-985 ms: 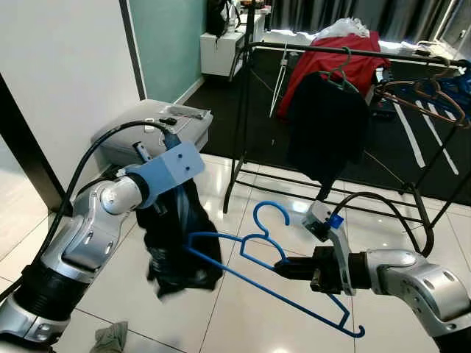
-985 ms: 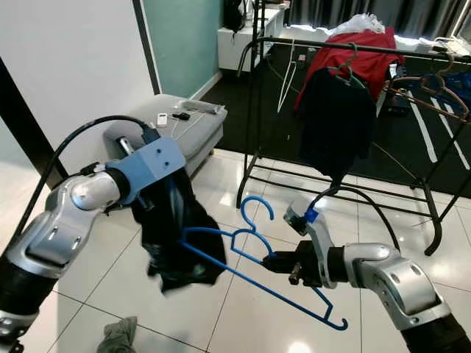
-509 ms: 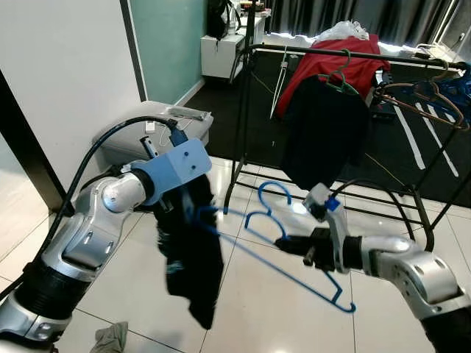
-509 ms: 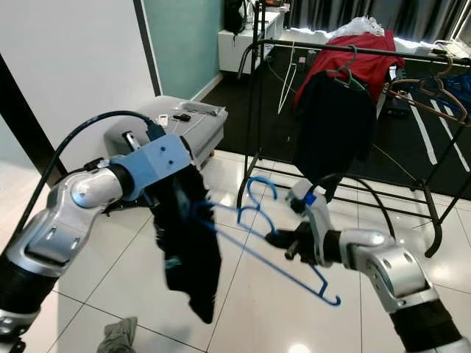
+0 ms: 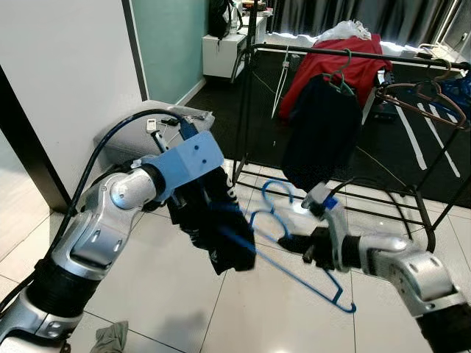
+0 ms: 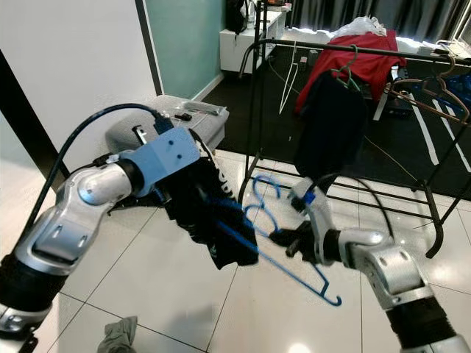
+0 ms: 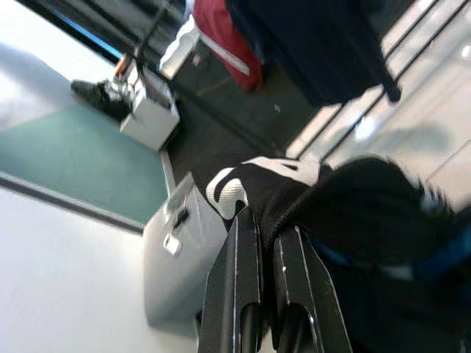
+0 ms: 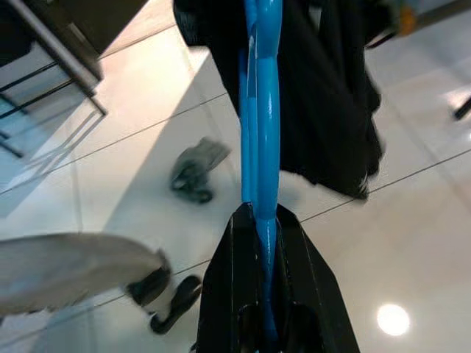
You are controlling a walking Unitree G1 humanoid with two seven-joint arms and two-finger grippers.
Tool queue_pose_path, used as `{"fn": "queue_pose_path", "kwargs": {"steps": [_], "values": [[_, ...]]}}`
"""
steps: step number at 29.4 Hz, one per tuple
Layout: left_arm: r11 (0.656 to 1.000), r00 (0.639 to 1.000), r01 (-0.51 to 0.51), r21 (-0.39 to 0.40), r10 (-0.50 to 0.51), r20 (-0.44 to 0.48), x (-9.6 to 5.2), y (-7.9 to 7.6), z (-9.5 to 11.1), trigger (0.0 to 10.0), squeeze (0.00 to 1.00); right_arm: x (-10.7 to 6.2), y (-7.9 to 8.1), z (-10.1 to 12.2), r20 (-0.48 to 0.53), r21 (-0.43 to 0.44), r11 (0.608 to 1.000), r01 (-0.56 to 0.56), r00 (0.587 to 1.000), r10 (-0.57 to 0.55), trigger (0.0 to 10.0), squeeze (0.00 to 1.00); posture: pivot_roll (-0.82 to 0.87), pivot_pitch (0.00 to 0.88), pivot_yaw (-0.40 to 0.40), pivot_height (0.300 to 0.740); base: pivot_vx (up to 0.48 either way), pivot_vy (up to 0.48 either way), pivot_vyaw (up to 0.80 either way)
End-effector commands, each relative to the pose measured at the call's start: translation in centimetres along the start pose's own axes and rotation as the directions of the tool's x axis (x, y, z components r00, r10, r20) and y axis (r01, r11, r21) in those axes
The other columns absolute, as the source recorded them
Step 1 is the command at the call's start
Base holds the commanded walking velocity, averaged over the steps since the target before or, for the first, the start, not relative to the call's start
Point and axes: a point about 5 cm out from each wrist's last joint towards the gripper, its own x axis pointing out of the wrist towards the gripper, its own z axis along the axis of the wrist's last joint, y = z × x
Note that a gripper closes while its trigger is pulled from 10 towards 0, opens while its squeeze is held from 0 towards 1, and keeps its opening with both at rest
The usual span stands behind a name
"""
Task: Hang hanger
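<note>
A blue plastic hanger [image 8: 266,110] is held low in front of me, my right gripper [image 8: 263,215] shut on its upper bar. My left gripper [image 7: 268,220] is shut on a black garment [image 5: 221,235] with white print. The garment bunches over the hanger's left end, between the two arms. Behind them stands a black clothes rack [image 5: 353,53] with a black shirt [image 5: 324,125] on a green hanger and a red garment [image 5: 331,62] lying behind the rail.
A grey case [image 5: 158,125] lies by the white wall at the left. A grey rag [image 5: 110,338] lies on the glossy tile floor near my feet. Wooden hangers [image 5: 419,92] hang at the rack's right end. A white cabinet [image 5: 221,51] stands far back.
My left arm has swung the black garment up and to the right, onto the hanger's left end. My right gripper has brought the hanger nearer the rack.
</note>
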Motion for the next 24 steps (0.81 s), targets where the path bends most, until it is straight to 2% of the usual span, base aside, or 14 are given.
{"fn": "queue_pose_path", "kwargs": {"steps": [1, 3, 4, 5, 6, 7, 8, 10, 11, 13, 15, 16, 18, 24], "values": [[1.000, 0.999, -0.008, 0.002, 0.008, 0.049, 0.0, 0.4, 1.2, 10.0, 0.00, 0.2, -0.4, 0.0, -0.010, -0.002, 0.999, 0.037, 0.999, -0.037, 10.0, 0.00, 0.01, 0.000, -0.039, 0.740, 0.000, 0.000, 0.00], [1.000, 0.998, -0.007, -0.011, 0.008, 0.065, 0.0, 0.3, 1.7, 10.0, 0.00, 0.5, -1.2, -0.2, -0.011, 0.020, 0.995, 0.101, 0.995, -0.101, 10.0, 0.00, 0.01, 0.000, -0.039, 0.740, 0.000, 0.000, 0.00], [1.000, 0.998, -0.011, -0.027, 0.013, 0.068, -0.1, 0.4, 1.9, 10.0, 0.00, 0.5, -2.2, 0.0, 0.004, 0.057, 0.981, 0.185, 0.983, -0.185, 10.0, 0.00, 0.02, 0.000, -0.038, 0.740, 0.000, 0.000, 0.00], [1.000, 0.998, -0.011, -0.027, 0.013, 0.068, -0.1, 0.4, 1.9, 10.0, 0.00, 0.5, -2.2, 0.0, 0.004, 0.057, 0.981, 0.185, 0.983, -0.185, 10.0, 0.00, 0.02, 0.000, -0.038, 0.740, 0.000, 0.000, 0.00], [0.999, 0.998, -0.021, -0.045, 0.024, 0.064, -0.2, 0.6, 1.9, 10.0, 0.00, 0.3, -3.6, 0.1, 0.018, 0.099, 0.951, 0.292, 0.955, -0.295, 10.0, 0.00, 0.02, 0.000, -0.039, 0.740, 0.000, 0.000, 0.00], [0.999, 0.998, -0.021, -0.045, 0.024, 0.064, -0.2, 0.6, 1.9, 10.0, 0.00, 0.3, -3.6, 0.1, 0.018, 0.099, 0.951, 0.292, 0.955, -0.295, 10.0, 0.00, 0.02, 0.000, -0.039, 0.740, 0.000, 0.000, 0.00], [0.998, 0.998, -0.028, -0.058, 0.031, 0.061, -0.3, 0.7, 1.9, 10.0, 0.00, 0.2, -4.5, 0.1, 0.022, 0.130, 0.923, 0.362, 0.930, -0.367, 10.0, 0.00, 0.02, 0.000, -0.039, 0.740, 0.000, 0.000, 0.00], [0.994, 0.998, -0.055, -0.098, 0.058, 0.034, -0.8, 1.0, 1.5, 10.0, 0.00, -1.0, -7.0, 0.6, 0.077, 0.217, 0.818, 0.532, 0.826, -0.558, 10.0, 0.00, 0.03, 0.000, -0.040, 0.740, 0.000, 0.000, 0.00], [0.994, 0.998, -0.055, -0.098, 0.058, 0.034, -0.8, 1.0, 1.5, 10.0, 0.00, -1.0, -7.0, 0.6, 0.077, 0.217, 0.818, 0.532, 0.826, -0.558, 10.0, 0.00, 0.03, 0.000, -0.040, 0.740, 0.000, 0.000, 0.00], [0.990, 0.997, -0.080, -0.118, 0.079, -0.009, -1.2, 1.2, 0.7, 10.0, 0.00, -2.0, -8.1, 1.4, 0.145, 0.299, 0.755, 0.583, 0.755, -0.640, 10.0, 0.00, 0.03, 0.000, -0.041, 0.740, 0.000, 0.000, 0.00], [0.988, 0.994, -0.090, -0.125, 0.082, -0.068, -1.4, 1.0, -0.4, 10.0, 0.00, -2.5, -8.3, 2.6, 0.240, 0.357, 0.748, 0.559, 0.719, -0.652, 10.0, 0.00, 0.04, 0.000, -0.043, 0.740, 0.000, 0.000, 0.00], [0.988, 0.994, -0.090, -0.125, 0.082, -0.068, -1.4, 1.0, -0.4, 10.0, 0.00, -2.5, -8.3, 2.6, 0.240, 0.357, 0.748, 0.559, 0.719, -0.652, 10.0, 0.00, 0.04, 0.000, -0.043, 0.740, 0.000, 0.000, 0.00], [0.991, 0.989, -0.076, -0.112, 0.061, -0.136, -1.5, 0.1, -1.6, 10.0, 0.00, -2.9, -8.0, 4.5, 0.363, 0.400, 0.771, 0.496, 0.686, -0.630, 10.0, 0.00, 0.04, 0.000, -0.041, 0.740, 0.000, 0.000, 0.00], [0.991, 0.990, -0.005, -0.136, -0.014, -0.142, -0.9, -2.5, -1.5, 10.0, 0.00, -3.3, -7.3, 7.2, 0.522, 0.434, 0.806, 0.402, 0.618, -0.588, 10.0, 0.00, 0.03, 0.000, -0.036, 0.740, 0.000, 0.000, 0.00]]}}
